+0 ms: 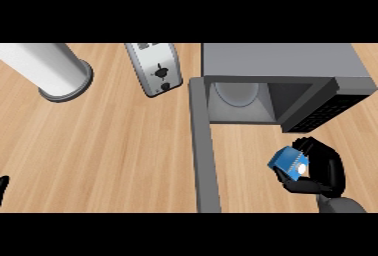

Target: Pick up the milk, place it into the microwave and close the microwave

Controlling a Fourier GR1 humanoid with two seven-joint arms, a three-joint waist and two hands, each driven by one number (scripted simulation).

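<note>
- Milk, a small blue carton with a white spot on its face, is held in the right hand, tilted, in front of the microwave and below its open cavity.
- Black fingers and thumb of that hand are curled round the carton, so part of it is hidden; the carton is seen lifted clear of the counter, though how far cannot be told.
- A grey forearm is seen entering from the lower right edge, under the hand.
- The microwave is placed at the upper right of the counter, with a grey top and its front turned toward the robot.
- Its door is swung fully open to the left and is seen edge-on as a long grey bar running down toward the lower edge.
- Inside the cavity a pale round turntable is seen, with nothing on it.
- A dark control panel is set at the right side of the microwave's front, just above the held carton.
- A toaster is laid out left of the microwave, near the top edge.
- A pale cylinder on a round grey base is placed at the upper left, well apart from the carton.
- Only a dark tip of the left hand is shown at the lower left edge; its state cannot be told.
</note>
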